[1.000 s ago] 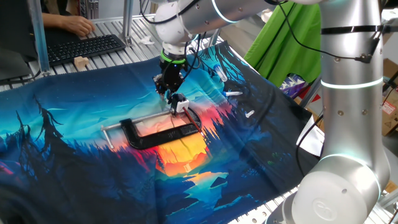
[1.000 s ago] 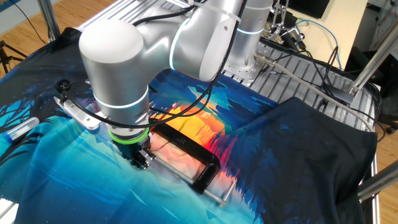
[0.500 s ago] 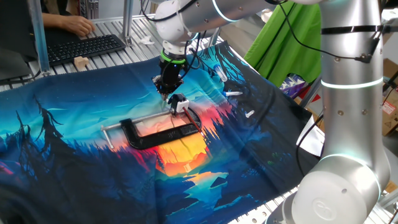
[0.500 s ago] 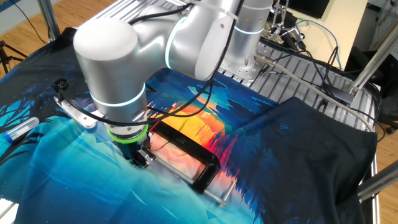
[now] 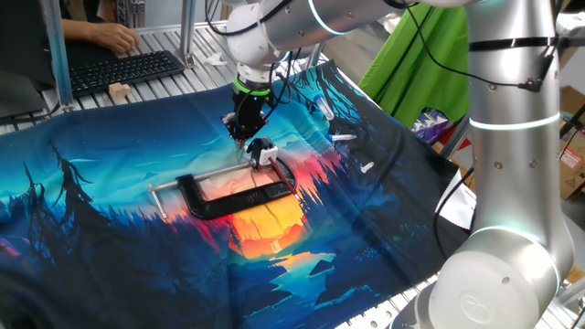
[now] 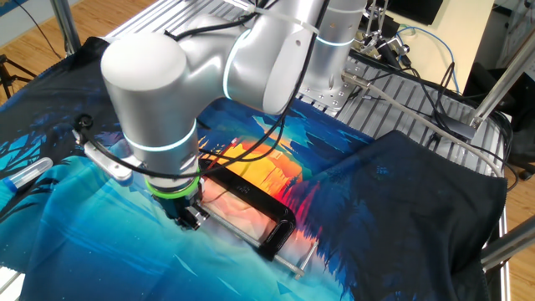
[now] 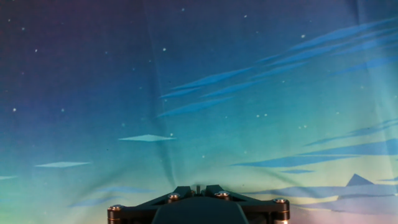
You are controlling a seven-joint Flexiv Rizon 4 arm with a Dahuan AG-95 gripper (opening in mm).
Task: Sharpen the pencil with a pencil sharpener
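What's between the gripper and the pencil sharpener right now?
Nothing that shows. In one fixed view the gripper hangs just above the pencil sharpener at the clamp, a small gap with only printed cloth behind.

Arm: silver, bent low over the clamp (image 5: 228, 196), wrist vertical with green ring. Gripper (image 5: 245, 137): points straight down just behind the clamp's screw end; fingers drawn close together, nearly touching.
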